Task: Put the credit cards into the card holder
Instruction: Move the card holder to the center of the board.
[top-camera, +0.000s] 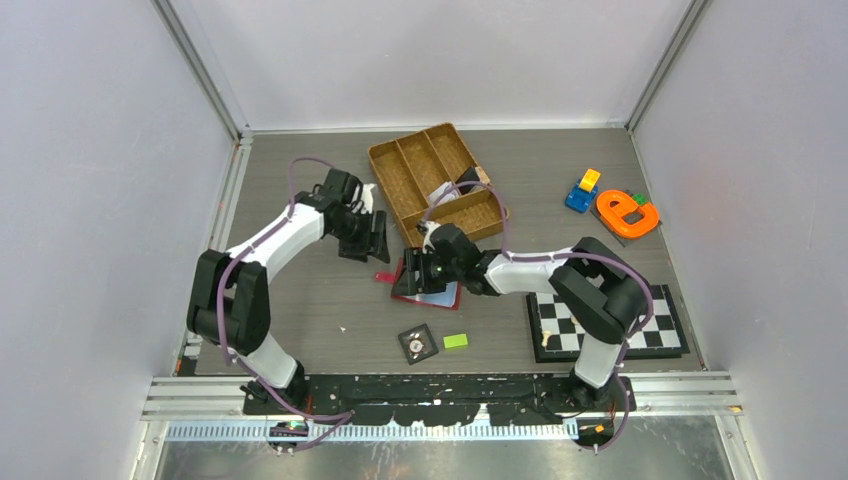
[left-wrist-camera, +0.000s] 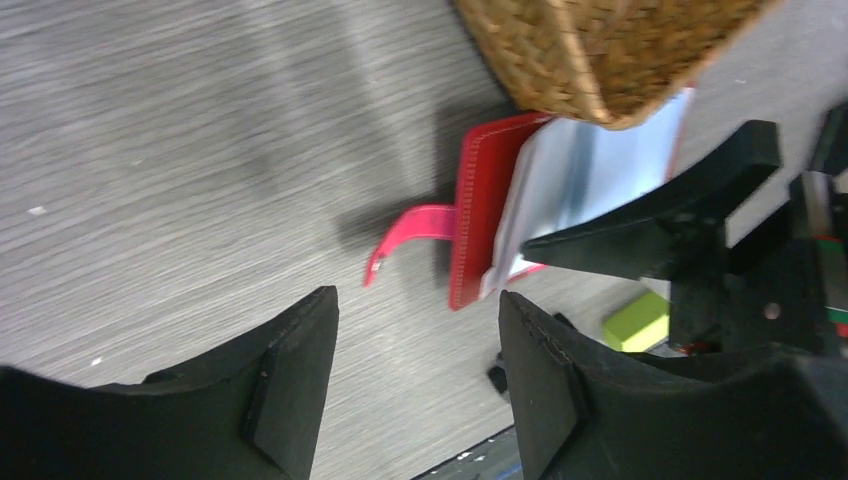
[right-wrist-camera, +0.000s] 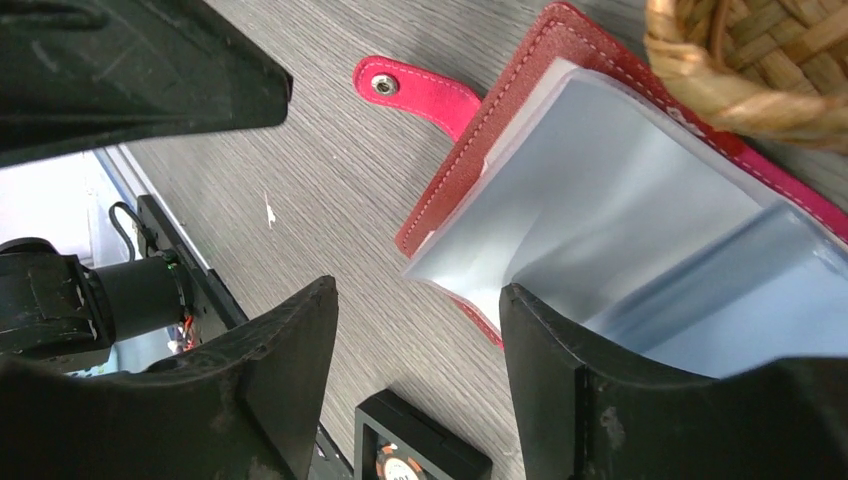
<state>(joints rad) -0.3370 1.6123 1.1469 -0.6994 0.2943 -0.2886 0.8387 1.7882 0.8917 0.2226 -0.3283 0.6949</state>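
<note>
Right gripper spread just over the open card holder — left gripper spread, nearby.

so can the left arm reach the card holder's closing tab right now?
Probably yes: the closing tab lies on bare table ahead of the open left gripper; the right gripper hovers over the pockets, not the tab.

Red card holder on table, near woven tray
</note>
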